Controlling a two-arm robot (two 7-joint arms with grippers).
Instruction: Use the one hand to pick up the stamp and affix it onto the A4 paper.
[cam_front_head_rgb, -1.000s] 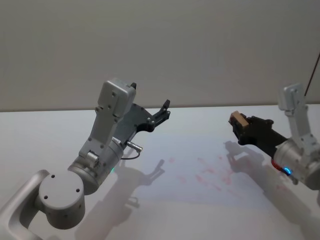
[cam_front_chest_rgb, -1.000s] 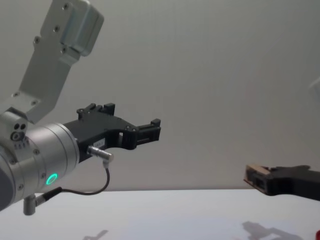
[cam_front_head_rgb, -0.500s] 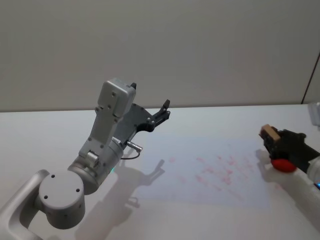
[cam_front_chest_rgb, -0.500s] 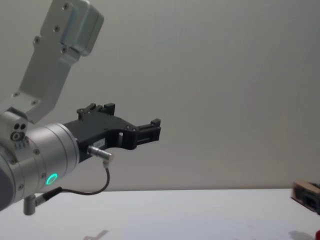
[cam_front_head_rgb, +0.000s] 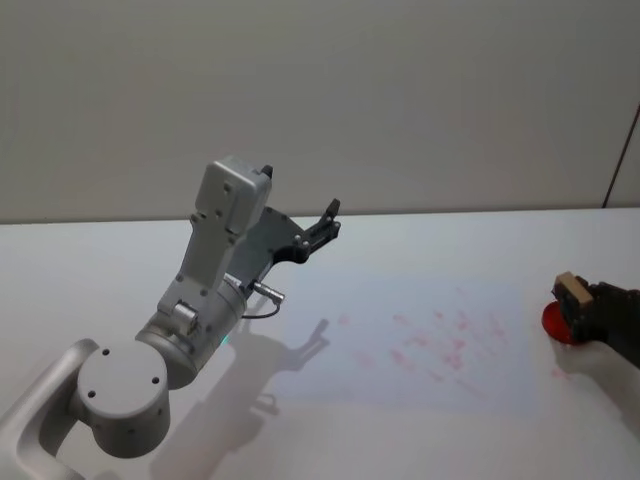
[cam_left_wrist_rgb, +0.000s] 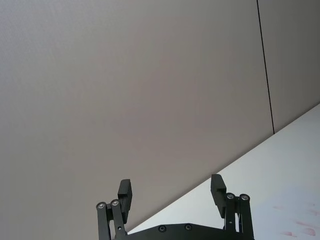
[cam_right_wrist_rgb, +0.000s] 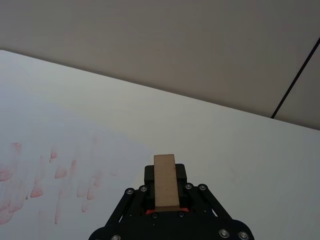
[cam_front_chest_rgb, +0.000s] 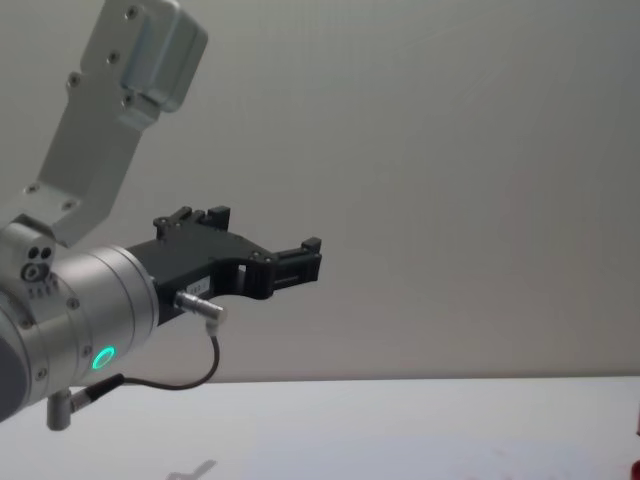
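Note:
The stamp (cam_front_head_rgb: 571, 291) is a pale wooden block with a red base, and my right gripper, the hand (cam_front_head_rgb: 580, 303), is shut on it at the table's far right, just over a red round ink pad (cam_front_head_rgb: 556, 325). In the right wrist view the stamp (cam_right_wrist_rgb: 165, 181) stands between the black fingers of this gripper (cam_right_wrist_rgb: 165, 202). The A4 paper (cam_front_head_rgb: 400, 290) lies flat mid-table, to the left of the hand, and carries several red marks; it shows again to the left of the stamp in the right wrist view. My left gripper (cam_front_head_rgb: 330, 214) hangs raised and open, holding nothing.
The large silver left arm (cam_front_head_rgb: 200, 300) with its green light and cable stands over the table's left half, and its gripper (cam_front_chest_rgb: 305, 262) points at the plain wall. White table surface lies all round the paper.
My right gripper has carried the stamp to the right, off the paper area and over the red ink pad at the table's right edge. The left arm has not moved.

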